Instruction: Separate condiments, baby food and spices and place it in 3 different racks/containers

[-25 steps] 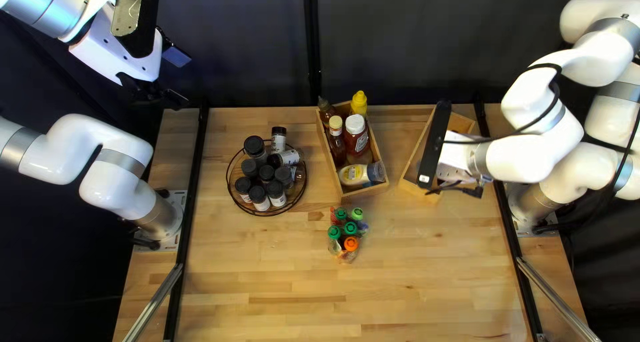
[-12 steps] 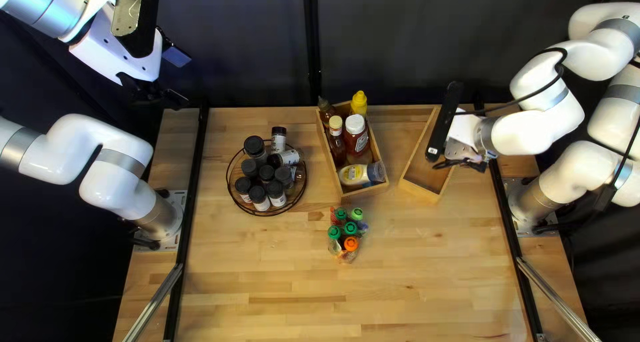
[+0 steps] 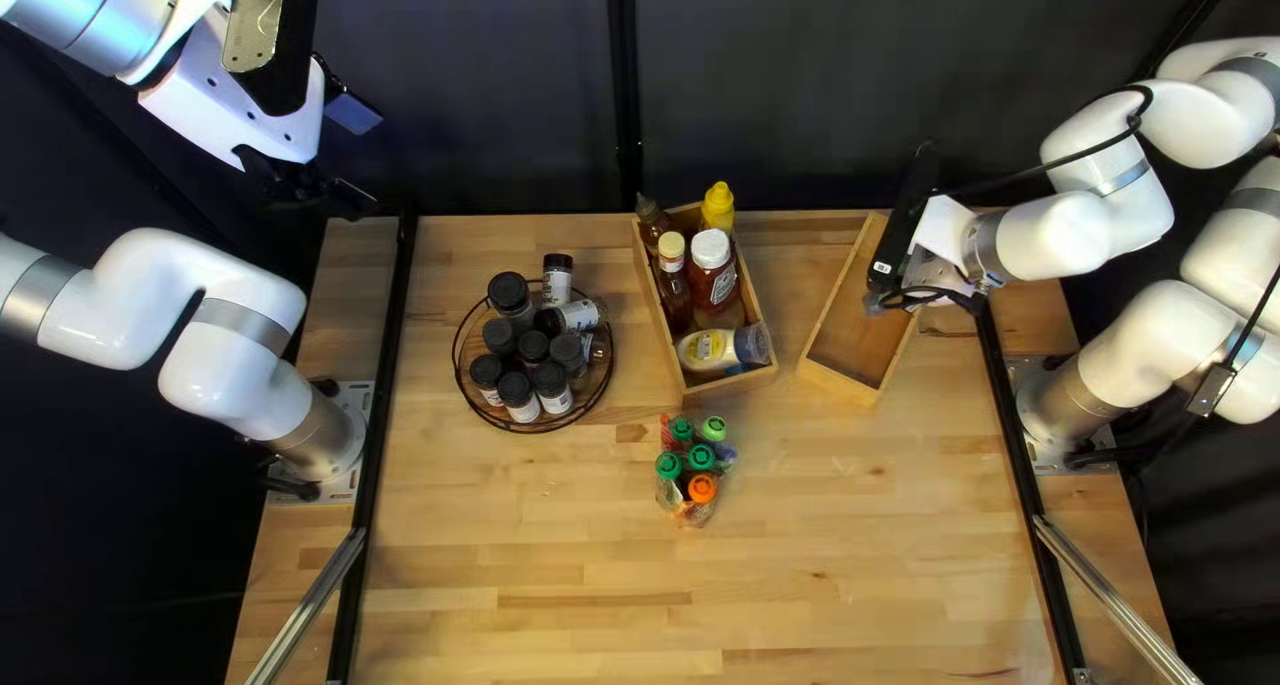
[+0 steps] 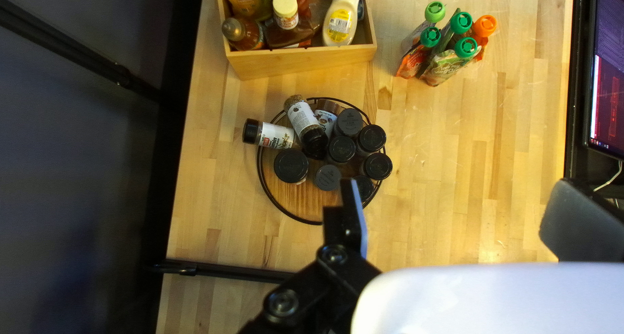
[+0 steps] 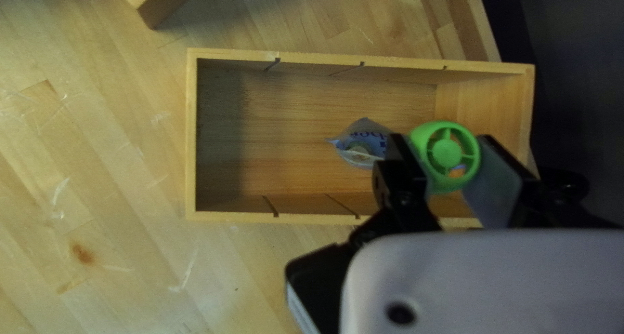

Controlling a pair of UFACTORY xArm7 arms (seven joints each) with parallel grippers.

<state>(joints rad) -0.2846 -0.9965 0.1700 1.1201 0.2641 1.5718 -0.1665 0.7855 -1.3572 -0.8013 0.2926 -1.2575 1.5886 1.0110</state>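
Note:
My left gripper (image 3: 314, 194) hangs beyond the table's far left corner; in the left wrist view the left gripper (image 4: 455, 220) is open, nothing between its fingers. My right gripper (image 3: 904, 238) is over the right wooden box (image 3: 834, 385), its fingertips hidden there. In the right wrist view the right gripper (image 5: 448, 161) is shut on the green cap (image 5: 446, 153) of a baby food pouch (image 5: 364, 142), above the wooden box (image 5: 312, 219). Several capped pouches (image 3: 700, 458) stand mid-table. Spice jars (image 3: 532, 346) fill the round wire rack (image 3: 478, 406). Condiment bottles (image 3: 714, 274) occupy the middle box (image 3: 731, 381).
A dark curtain (image 3: 800, 85) hangs behind the far edge. Black rails (image 3: 387, 365) run along both table sides. The middle box's corner (image 5: 159, 5) is close to the right box in the right wrist view. A screen (image 4: 608, 80) stands beyond the table in the left wrist view.
My right arm has shifted right and slightly toward the far edge, its gripper turning a little, uncovering more of the right box. The left arm and the table items have stayed still.

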